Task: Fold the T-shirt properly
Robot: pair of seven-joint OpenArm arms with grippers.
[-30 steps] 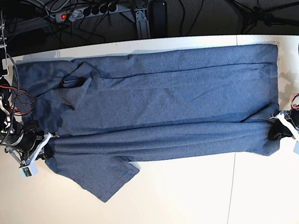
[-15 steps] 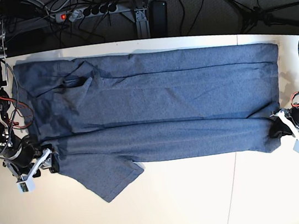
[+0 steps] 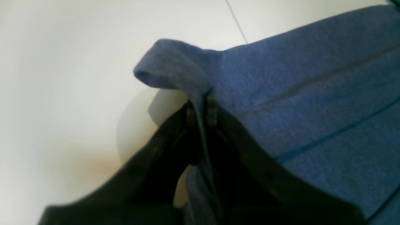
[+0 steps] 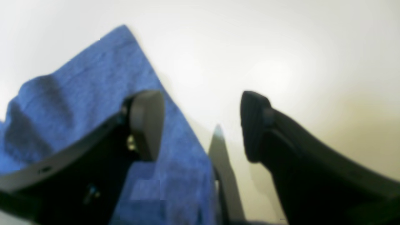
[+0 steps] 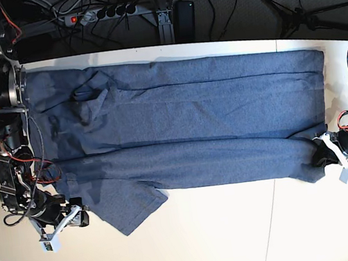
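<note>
- The T-shirt (image 5: pixel 187 128) is spread lengthwise across the table (image 5: pixel 241 238).
- Its lower edge is folded up over its middle.
- The left gripper (image 5: pixel 323 153) is clamped at its right-hand corner.
- The right gripper (image 5: pixel 76 217) is held just beside its left sleeve.

Change noted: my right gripper (image 5: pixel 76 217) has let go of the T-shirt (image 5: pixel 179 123), jaws now wide apart, and has drawn away toward 5 o'clock onto bare table (image 5: pixel 209 242). The released sleeve end has dropped flat and slid slightly toward 3 o'clock.
</note>
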